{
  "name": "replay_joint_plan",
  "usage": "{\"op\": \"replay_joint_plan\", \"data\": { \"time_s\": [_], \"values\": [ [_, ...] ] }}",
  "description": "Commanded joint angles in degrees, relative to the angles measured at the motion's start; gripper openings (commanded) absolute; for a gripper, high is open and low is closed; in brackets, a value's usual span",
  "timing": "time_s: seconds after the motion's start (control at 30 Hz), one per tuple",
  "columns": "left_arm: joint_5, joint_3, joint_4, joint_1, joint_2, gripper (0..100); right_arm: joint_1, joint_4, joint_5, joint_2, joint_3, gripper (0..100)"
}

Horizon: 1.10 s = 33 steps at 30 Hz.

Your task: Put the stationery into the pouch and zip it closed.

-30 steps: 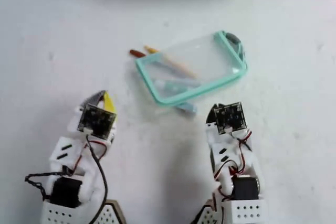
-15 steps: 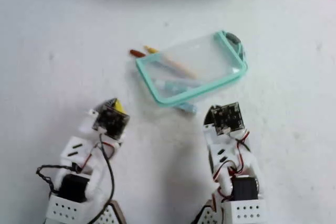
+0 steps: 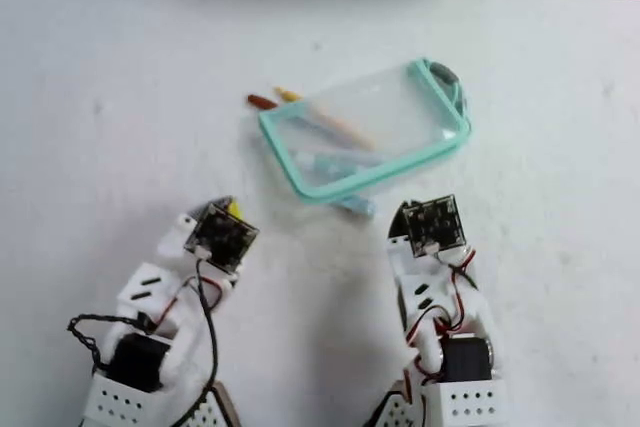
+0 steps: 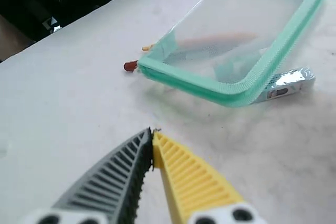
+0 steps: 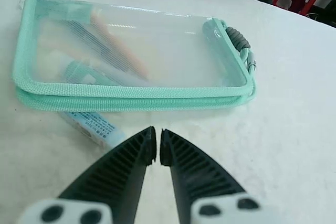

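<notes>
A clear pouch (image 3: 400, 112) with a mint-green zip edge lies flat on a white bench (image 3: 120, 67). It is just ahead of the right tool (image 5: 157, 135), and ahead and to the right of the left tool (image 4: 152, 134). Both tools are empty, fingertips together (left grey and yellow, right black). An orange pencil (image 3: 330, 122) and a red-tipped pen (image 3: 262, 102) poke past the pouch end on the left tool's side. A blue-labelled tube (image 5: 92, 124) sticks out at the edge nearest the right tool.
</notes>
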Motion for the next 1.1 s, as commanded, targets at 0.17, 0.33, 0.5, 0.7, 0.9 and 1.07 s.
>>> {"op": "replay_joint_plan", "data": {
  "time_s": [0.17,0.33,0.5,0.7,0.9,1.07],
  "values": [
    [3.1,-3.8,-0.2,-1.7,-0.4,2,-0.6,0.1,0.6,-0.2,0.5,1.8],
    [3.2,-3.8,-0.1,-1.4,-0.4,2,-0.7,-0.1,0.6,-0.2,0.5,1.8],
    [3.2,-3.8,-0.2,-1.3,-0.3,2,-0.7,-0.1,0.6,-0.2,0.5,1.8],
    [4.5,-5.8,0.2,1.5,0.7,2,-0.7,-0.1,0.6,-0.2,0.4,1.8],
    [4.3,-12.1,-4.1,1.3,19.8,2,-0.7,0.1,0.6,-0.2,0.4,1.8],
    [4.6,-14.2,-12.0,-0.5,34.5,2,-0.6,0.0,0.7,-0.2,0.4,1.8]
  ]
}}
